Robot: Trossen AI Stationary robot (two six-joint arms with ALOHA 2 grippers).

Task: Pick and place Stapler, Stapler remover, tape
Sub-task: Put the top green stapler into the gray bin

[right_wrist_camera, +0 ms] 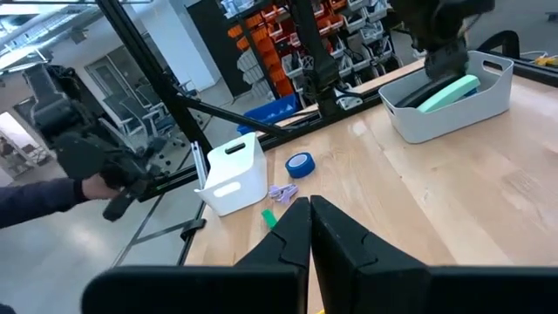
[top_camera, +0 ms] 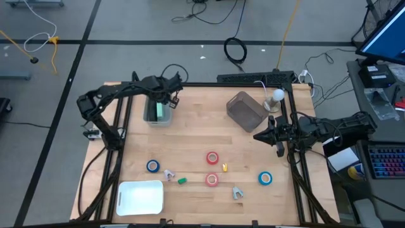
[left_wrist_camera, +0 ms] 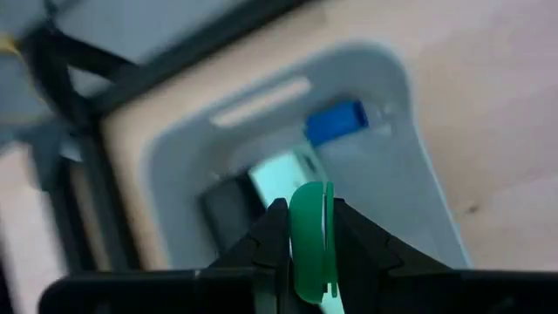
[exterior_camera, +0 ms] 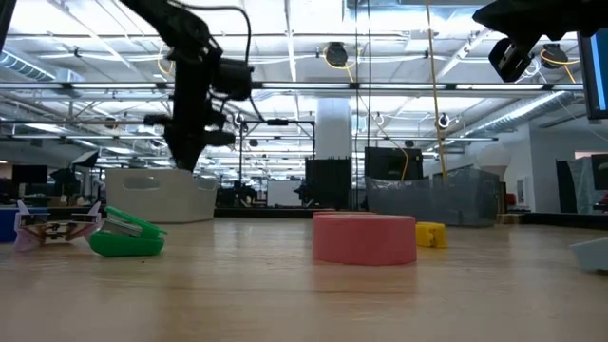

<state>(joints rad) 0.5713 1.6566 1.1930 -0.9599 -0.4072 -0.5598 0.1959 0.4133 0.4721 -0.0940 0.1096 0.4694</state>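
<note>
Left hand (top_camera: 169, 101) hung over the grey bin (top_camera: 157, 118) at the table (top_camera: 190, 133) rear-left, blocking its opening, while the mid-table stayed open between that bin and the dark bin (top_camera: 245, 111), and the front was cluttered by tape rolls (top_camera: 212, 158) and the white tray (top_camera: 140, 197).

We note a pale wood desk (top_camera: 196, 136), two red tape rolls (top_camera: 212, 158), two blue tape rolls (top_camera: 152, 166), a white tray (top_camera: 140, 197), and a green piece (left_wrist_camera: 310, 235) in the dark left hand (left_wrist_camera: 307, 228).

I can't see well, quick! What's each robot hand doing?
Left gripper: shut on a green thing, above the grey bin.
Right gripper: shut, holding nothing.
</note>
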